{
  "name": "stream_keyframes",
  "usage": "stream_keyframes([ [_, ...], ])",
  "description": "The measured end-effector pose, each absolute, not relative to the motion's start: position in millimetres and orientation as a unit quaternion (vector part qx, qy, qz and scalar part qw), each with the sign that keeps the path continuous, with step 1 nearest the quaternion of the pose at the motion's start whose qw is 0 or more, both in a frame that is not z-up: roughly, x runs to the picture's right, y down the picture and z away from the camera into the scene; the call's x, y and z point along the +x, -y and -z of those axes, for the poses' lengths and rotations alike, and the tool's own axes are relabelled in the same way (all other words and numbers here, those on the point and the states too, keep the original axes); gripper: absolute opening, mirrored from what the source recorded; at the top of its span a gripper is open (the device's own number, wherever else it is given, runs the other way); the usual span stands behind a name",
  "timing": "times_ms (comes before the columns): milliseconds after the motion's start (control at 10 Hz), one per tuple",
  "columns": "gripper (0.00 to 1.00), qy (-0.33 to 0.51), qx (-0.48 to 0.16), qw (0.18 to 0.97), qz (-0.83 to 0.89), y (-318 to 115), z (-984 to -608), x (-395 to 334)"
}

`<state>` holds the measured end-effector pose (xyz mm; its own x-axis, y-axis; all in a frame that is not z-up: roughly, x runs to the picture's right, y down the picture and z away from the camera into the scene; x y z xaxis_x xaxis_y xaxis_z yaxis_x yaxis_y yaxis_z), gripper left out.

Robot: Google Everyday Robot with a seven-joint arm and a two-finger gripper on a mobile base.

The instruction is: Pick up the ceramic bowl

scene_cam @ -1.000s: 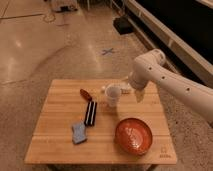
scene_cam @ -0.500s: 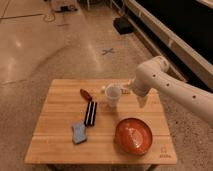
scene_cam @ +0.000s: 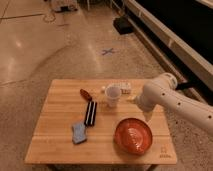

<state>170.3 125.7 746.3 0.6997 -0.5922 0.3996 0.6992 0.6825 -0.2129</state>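
The ceramic bowl is reddish-orange and sits upright on the wooden table, near its front right corner. My white arm reaches in from the right, with its wrist above the table's right side. The gripper hangs below the wrist, just above the bowl's far right rim. I see nothing held in it.
A white cup stands at the table's middle back, with a small white box behind it. A red-brown item, a black bar and a blue sponge lie left of the bowl. Bare floor surrounds the table.
The arm has swung away from the white cup, to the right and toward the front, bringing the gripper down closer to the bowl's far rim. The objects have not moved.
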Motion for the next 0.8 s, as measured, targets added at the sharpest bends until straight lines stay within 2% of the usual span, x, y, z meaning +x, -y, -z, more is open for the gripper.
stream_keyframes([
  [400, 0.80, 0.166, -0.173, 0.887, 0.395, -164, -745, 179],
  [800, 0.80, 0.174, -0.165, 0.873, 0.425, -183, -751, 191],
])
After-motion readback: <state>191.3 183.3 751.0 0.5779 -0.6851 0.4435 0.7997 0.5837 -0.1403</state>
